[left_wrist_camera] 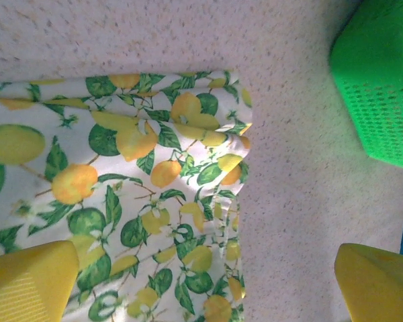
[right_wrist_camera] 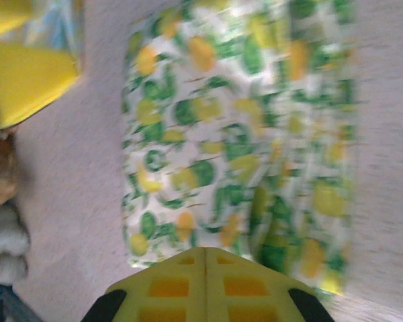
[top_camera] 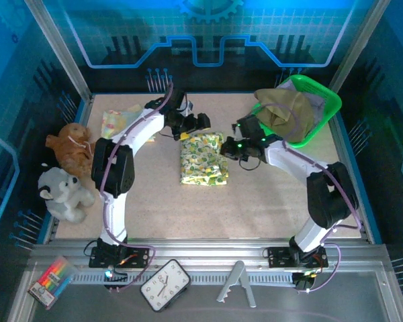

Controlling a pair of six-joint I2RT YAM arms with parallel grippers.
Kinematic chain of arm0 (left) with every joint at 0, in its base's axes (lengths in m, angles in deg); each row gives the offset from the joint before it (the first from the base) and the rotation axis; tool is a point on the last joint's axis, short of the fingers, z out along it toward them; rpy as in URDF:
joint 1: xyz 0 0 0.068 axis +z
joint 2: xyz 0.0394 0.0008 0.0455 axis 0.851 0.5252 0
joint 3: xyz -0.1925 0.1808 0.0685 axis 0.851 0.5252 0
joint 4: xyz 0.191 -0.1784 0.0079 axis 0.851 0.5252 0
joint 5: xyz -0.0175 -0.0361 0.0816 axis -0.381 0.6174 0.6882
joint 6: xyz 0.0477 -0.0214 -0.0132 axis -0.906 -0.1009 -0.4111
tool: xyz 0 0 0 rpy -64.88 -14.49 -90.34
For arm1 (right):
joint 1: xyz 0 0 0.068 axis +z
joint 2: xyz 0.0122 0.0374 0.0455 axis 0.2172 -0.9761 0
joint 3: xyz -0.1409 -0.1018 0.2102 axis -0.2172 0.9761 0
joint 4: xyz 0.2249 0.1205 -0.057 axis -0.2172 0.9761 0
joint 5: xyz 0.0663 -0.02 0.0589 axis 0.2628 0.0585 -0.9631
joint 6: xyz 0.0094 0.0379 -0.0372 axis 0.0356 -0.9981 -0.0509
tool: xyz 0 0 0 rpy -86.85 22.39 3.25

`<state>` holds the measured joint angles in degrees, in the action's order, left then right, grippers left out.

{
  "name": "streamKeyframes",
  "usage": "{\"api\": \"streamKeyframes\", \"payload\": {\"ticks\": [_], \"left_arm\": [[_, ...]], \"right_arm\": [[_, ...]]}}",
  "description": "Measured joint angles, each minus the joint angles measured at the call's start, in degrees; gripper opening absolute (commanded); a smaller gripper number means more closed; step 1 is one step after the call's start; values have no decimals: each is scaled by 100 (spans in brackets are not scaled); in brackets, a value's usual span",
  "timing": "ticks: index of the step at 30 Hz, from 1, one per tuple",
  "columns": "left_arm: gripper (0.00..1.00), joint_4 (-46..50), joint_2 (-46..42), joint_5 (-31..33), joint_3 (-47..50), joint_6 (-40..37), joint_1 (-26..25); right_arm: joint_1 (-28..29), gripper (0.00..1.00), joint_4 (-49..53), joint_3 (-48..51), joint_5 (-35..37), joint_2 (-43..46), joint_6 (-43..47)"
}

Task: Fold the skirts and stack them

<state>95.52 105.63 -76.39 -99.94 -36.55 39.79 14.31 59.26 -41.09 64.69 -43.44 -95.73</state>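
Note:
The floral skirt [top_camera: 203, 159] lies folded into a rectangle in the middle of the table. My left gripper [top_camera: 193, 127] hovers over its far edge, open. In the left wrist view the two yellow fingers [left_wrist_camera: 28, 282] stand wide apart above the floral skirt [left_wrist_camera: 134, 201], with nothing between them. My right gripper [top_camera: 227, 147] is at the skirt's right edge, shut and empty. Its closed fingertips [right_wrist_camera: 205, 261] point at the floral skirt [right_wrist_camera: 242, 134]. The olive-khaki skirt [top_camera: 289, 111] is heaped in the green basket [top_camera: 329, 100], with a greyish cloth [top_camera: 317, 100] beside it.
A brown plush toy [top_camera: 68, 147] and a grey one [top_camera: 64, 191] sit at the table's left edge. A pale yellow cloth [top_camera: 117, 121] lies at the back left. The basket's corner [left_wrist_camera: 379, 80] is close to the left gripper. Open table lies in front of the folded skirt.

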Motion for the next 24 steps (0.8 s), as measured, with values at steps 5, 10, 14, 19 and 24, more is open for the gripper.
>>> {"api": "streamKeyframes", "payload": {"ticks": [5, 10, 14, 19, 24], "left_arm": [[99, -26, 804, -498, -525, -31, -35], [99, 0, 1432, -645, -1073, 33, -7], [99, -114, 1672, -831, -1010, 293, 136], [99, -984, 1287, -966, -162, 643, 225], [99, -2380, 212, -960, 1843, 1268, 229]], "right_arm": [[367, 5, -146, -372, -463, -743, 0], [422, 3, -98, -387, -577, -1296, -98], [374, 1, -107, -251, -549, -1733, -205], [162, 1, -282, -125, -688, -1749, -254], [-219, 4, 376, -396, -505, -1740, 420]]}}
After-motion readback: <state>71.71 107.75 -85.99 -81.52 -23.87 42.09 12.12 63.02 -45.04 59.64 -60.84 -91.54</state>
